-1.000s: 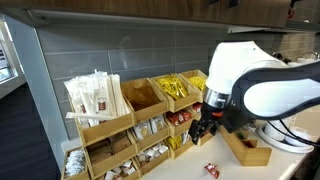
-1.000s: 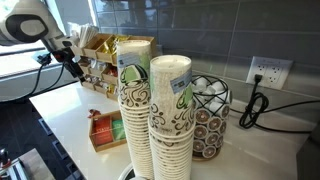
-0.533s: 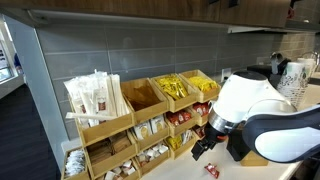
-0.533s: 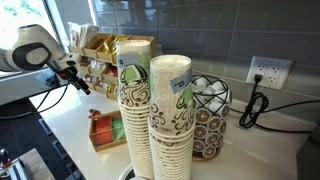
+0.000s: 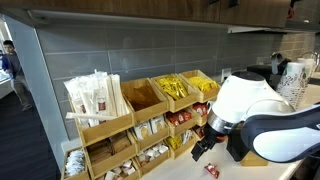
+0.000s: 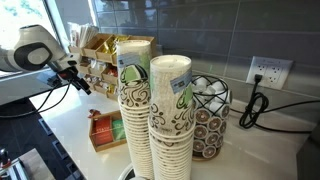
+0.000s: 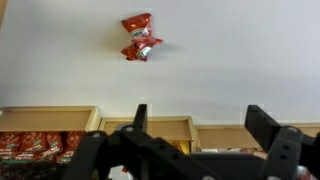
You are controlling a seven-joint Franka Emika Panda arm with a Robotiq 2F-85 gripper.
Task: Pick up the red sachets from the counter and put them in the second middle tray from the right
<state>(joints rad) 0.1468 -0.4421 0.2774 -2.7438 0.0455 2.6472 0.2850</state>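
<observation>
Brought straight down since a second ago, the arm [image 5: 255, 105] now sits lower over the worktop [image 7: 250, 60]; I see no shift in the last half second. End effector [image 7: 200, 128] released, fingers [image 7: 140, 118] spread, nothing between them. Red sachets [image 7: 140, 48] lie bunched on the worktop ahead of the fingers, untouched. I judge the step in hand to be the approach for pickup. Next move calls for centring and descending over the sachets, then carrying to the second middle tray from the right [image 5: 180, 118], which already holds red packets. White marks on the sachets illegible; no brand readable.
</observation>
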